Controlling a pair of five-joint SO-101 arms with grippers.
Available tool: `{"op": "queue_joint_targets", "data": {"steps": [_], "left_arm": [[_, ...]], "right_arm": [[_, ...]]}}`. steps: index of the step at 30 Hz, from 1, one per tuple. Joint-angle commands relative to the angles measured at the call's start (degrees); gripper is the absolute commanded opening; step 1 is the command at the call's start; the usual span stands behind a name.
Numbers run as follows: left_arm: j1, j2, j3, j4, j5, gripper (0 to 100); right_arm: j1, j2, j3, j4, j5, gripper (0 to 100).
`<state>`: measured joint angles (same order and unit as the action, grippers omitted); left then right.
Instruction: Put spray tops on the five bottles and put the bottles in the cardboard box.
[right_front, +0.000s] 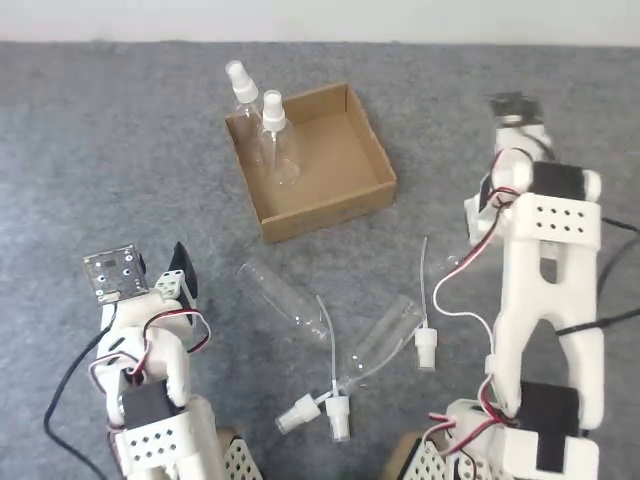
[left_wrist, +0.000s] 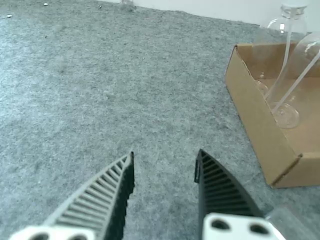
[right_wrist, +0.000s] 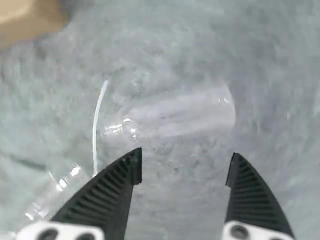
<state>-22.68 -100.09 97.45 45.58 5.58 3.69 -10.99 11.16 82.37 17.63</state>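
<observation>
While the right tool (right_wrist: 185, 160) is held open over a capless bottle (right_wrist: 180, 117) lying on the surface (right_front: 100, 150), near-right of the cardboard box (right_front: 330, 208), its body should be straddled squarely before closing; the left tool (left_wrist: 165, 160) is also held open.

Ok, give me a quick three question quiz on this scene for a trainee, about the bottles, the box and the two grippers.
1. How many spray-topped bottles stand in the cardboard box?
2. True or false: the left gripper is shut.
3. The clear bottle ahead of the right gripper is: A) standing in the box, B) lying on the grey carpet, C) held in the gripper.
Key: 1) two; 2) false, it is open; 3) B.
</observation>
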Motion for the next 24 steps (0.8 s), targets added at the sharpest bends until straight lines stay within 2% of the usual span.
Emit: {"op": "queue_joint_targets", "data": {"steps": [1,6,13,19,24], "left_arm": [[-0.18,-0.62,-0.66,-1.14,0.7,19],[-0.18,-0.62,-0.66,-1.14,0.7,19],[-0.18,-0.62,-0.66,-1.14,0.7,19],[-0.18,-0.62,-0.66,-1.14,0.7,19],[-0.18,-0.62,-0.66,-1.14,0.7,19]], "right_arm": [[-2.33,-2.33,-3.16,-0.84,12.31,24.0],[-4.18,-2.24,-3.16,-0.57,24.97,24.1],[-4.79,-2.15,-1.76,-0.84,38.24,24.1],[-4.79,-2.15,5.54,-1.1,55.82,24.1],[-4.62,-2.15,11.25,-6.99,62.59,24.2]]}}
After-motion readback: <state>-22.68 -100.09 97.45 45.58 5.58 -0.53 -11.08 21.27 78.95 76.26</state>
